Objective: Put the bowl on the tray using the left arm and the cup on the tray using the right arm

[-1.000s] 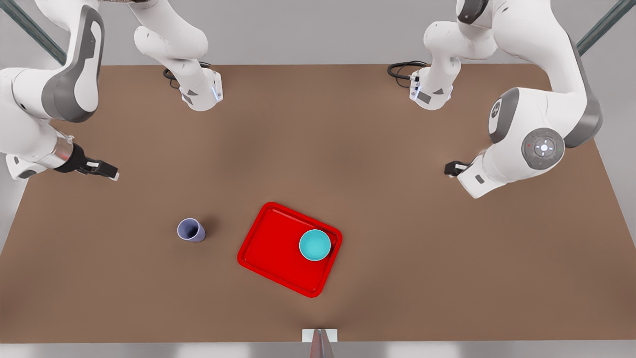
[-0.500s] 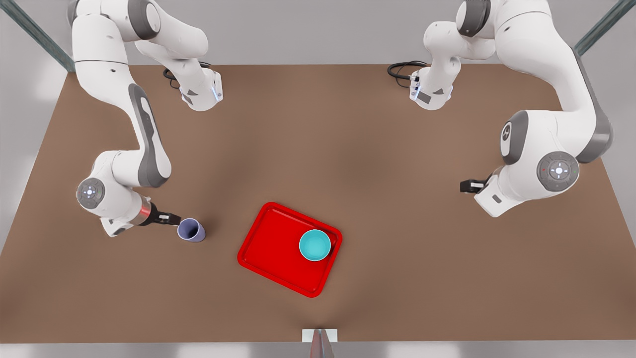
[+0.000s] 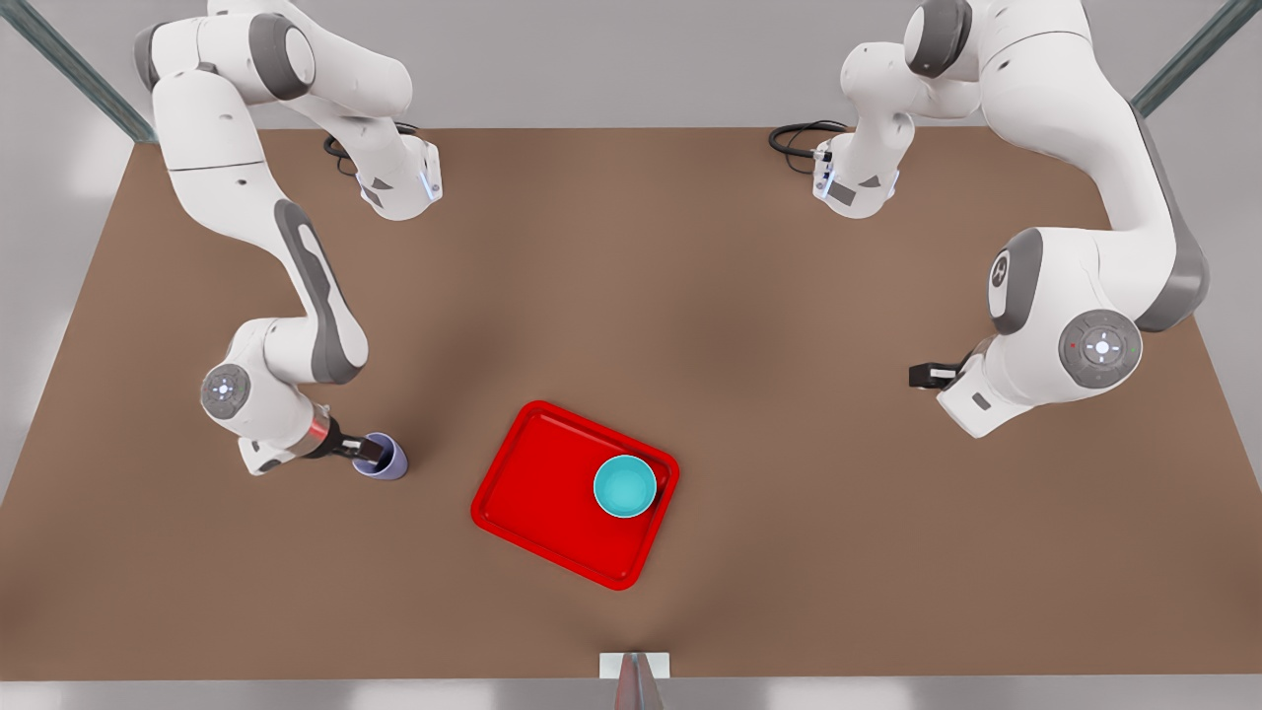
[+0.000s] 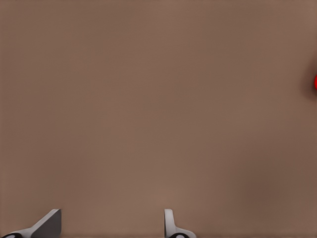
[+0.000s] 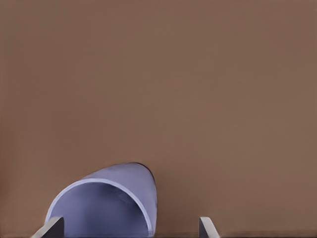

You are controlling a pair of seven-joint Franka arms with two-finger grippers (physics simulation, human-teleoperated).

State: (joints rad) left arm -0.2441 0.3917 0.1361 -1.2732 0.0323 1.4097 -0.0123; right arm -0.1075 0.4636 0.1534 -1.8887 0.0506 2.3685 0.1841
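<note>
Bowl (image 3: 624, 486) sits upright inside the tray (image 3: 532, 493), near the corner toward the front view's right; that half of the task looks done

Cup (image 3: 386, 458) stands on the worktop (image 3: 690, 296), well apart from the tray, on the front view's left

Right gripper (image 3: 371, 452) is at the cup rim. In the right wrist view its jaws are spread: one finger (image 5: 49, 228) lies by the cup (image 5: 106, 203), the other stands clear on bare worktop, so nothing is gripped

Left gripper (image 3: 922, 375) waits over bare worktop on the front view's right, jaws released and holding nothing

Step in hand, as we judge it: grasping the cup. We would centre the cup wall between the jaws before closing, close gently so it does not tip, then lift straight up
</note>
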